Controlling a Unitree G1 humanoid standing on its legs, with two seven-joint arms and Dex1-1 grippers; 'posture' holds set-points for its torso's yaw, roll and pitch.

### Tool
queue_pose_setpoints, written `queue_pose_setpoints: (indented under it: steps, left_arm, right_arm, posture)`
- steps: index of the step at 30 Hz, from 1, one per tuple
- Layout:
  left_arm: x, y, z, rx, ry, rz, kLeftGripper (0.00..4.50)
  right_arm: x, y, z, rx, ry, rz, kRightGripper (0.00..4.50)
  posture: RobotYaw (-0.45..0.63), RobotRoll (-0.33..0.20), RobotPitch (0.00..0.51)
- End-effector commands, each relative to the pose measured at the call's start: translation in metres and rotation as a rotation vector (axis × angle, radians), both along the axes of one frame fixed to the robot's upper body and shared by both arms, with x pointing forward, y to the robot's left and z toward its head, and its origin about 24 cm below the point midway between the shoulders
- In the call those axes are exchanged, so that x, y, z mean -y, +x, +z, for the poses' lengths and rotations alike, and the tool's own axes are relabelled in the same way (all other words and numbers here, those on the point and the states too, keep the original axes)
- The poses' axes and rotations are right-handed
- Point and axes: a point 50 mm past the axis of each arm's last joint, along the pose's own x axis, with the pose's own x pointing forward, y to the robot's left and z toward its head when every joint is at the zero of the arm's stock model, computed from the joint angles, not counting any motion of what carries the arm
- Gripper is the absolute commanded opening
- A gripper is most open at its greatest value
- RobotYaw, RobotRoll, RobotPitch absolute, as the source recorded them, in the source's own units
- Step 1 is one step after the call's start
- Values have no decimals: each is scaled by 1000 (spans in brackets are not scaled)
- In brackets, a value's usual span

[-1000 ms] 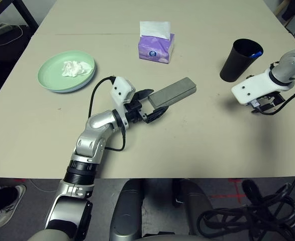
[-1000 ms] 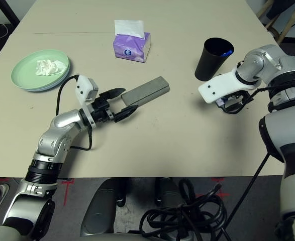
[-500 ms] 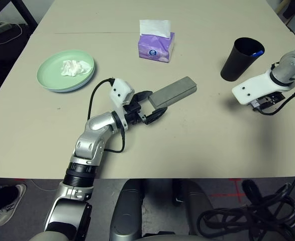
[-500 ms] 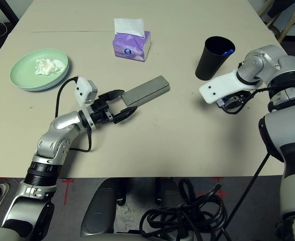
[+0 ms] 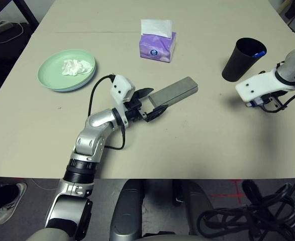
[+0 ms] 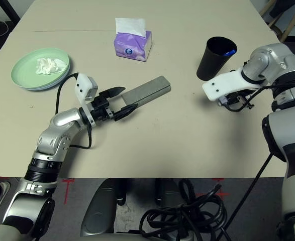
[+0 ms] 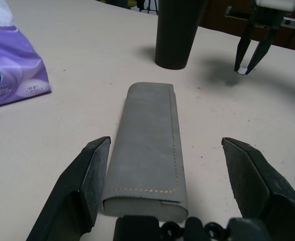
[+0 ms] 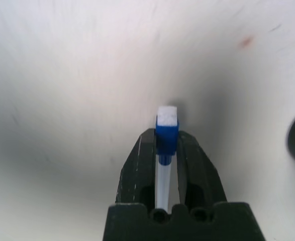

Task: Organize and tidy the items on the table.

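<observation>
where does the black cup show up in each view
left eye: upper right, beside the right arm
right eye: upper right, same spot by that arm
left wrist: top, beyond the glasses case
right wrist: dark edge at far right
shared landmark: the pale tabletop

Black cup (image 7: 180, 32) cut off above (left wrist view), tissue pack (image 7: 14, 65) cropped
</observation>
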Motion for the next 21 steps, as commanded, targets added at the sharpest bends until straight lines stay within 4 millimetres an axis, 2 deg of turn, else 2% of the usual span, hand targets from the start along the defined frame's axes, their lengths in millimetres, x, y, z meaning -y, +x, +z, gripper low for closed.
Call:
queue_pose_setpoints:
  steps: [1, 9, 12, 16, 18, 21]
  left_arm:
    - [1, 3, 1, 12, 14, -25, 4500]
    - [0, 11, 0, 35, 58, -55, 4500]
    - [-2, 16, -4, 31, 65, -47, 4500]
    - [-5, 20, -9, 53, 107, -45, 4500]
    - [-5, 22, -10, 63, 121, -43, 4500]
    - [-4, 24, -10, 73, 131, -48, 4500]
  right_arm:
    - [-4, 2, 13, 27, 381, -78, 425]
    - [0, -18, 32, -31, 934, -73, 425]
    - [2, -19, 39, 26, 1150, -101, 425]
    - [8, -16, 44, 199, 1445, -210, 425]
    - [12, -14, 40, 318, 1584, -297, 425]
    - [11, -11, 31, 468, 1666, -431, 425]
  posture:
    - [132, 0, 185]
    - [75, 0, 153]
    - [62, 0, 148]
    - [47, 0, 146]
    - [41, 0, 141]
    - [39, 0, 140]
